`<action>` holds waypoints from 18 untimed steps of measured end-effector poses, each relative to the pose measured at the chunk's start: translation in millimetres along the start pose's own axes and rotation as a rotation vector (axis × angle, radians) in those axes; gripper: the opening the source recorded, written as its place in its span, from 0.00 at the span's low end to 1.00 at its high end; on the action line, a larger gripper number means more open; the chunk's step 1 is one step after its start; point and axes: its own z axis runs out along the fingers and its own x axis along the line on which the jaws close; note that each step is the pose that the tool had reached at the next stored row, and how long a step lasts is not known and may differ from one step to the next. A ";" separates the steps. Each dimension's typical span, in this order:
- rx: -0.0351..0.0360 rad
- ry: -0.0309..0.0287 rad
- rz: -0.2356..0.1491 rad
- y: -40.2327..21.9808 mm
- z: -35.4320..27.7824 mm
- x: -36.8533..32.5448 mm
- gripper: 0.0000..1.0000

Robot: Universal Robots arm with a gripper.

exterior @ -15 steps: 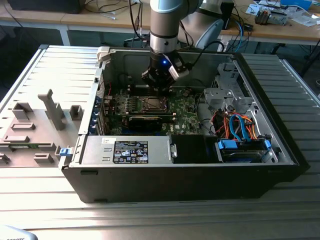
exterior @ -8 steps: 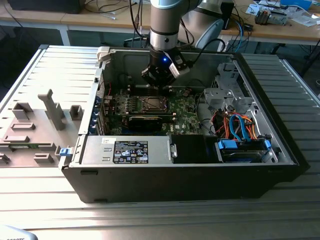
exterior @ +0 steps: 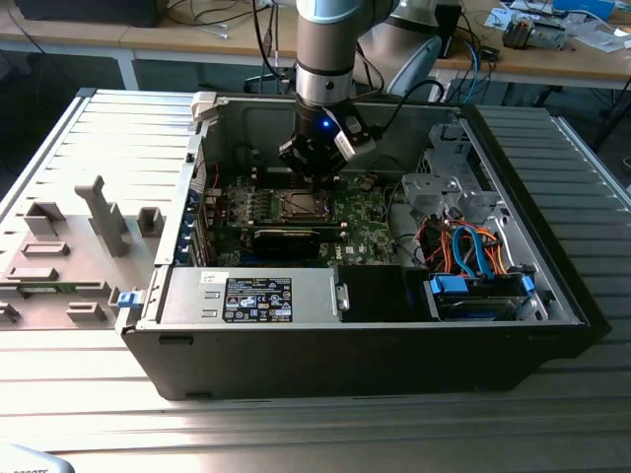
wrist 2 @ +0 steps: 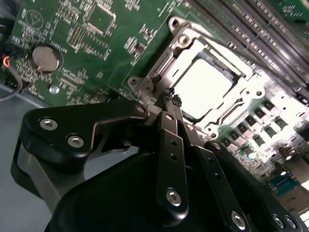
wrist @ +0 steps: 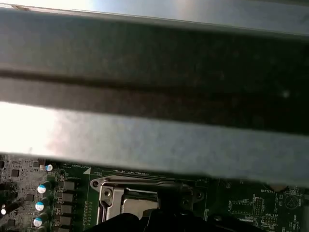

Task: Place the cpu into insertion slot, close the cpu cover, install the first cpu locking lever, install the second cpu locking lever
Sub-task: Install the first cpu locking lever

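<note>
Fingertips [wrist 2: 170, 99] of the gripper [wrist 2: 171, 100] are pressed together with nothing between them, hanging just at the edge of the processor socket. In the second wrist view the cpu [wrist 2: 203, 87] lies flat in the socket, its pale metal top showing bright through the window of the cpu cover [wrist 2: 193, 46], which is folded down around it. Close by the tips, a thin metal locking lever [wrist 2: 149, 87] runs along the socket's side; I cannot tell whether the tips touch it.

From the exterior view, the arm [exterior: 323, 49] comes straight down into the open computer case [exterior: 394, 345], which lies on its side on a ribbed metal table [exterior: 296, 434]. The gripper [exterior: 314, 177] sits over the green motherboard [exterior: 360, 212], toward the far wall of the case. Orange and blue cables [exterior: 473, 246] bunch up on the exterior view's right, and grey plastic fixtures [exterior: 99, 212] stand outside the case on the exterior view's left. A round coin battery [wrist 2: 46, 58] shows on the board in the second wrist view.
</note>
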 end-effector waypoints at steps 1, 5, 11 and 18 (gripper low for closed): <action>0.0000 0.0000 0.000 -1.7 0.1 0.2 0.11; 0.0000 0.0000 0.000 -6.8 0.2 0.7 0.11; 0.0000 0.0000 0.000 -11.8 0.3 1.3 0.11; 0.0001 0.0000 0.000 -12.4 -7.3 1.3 0.11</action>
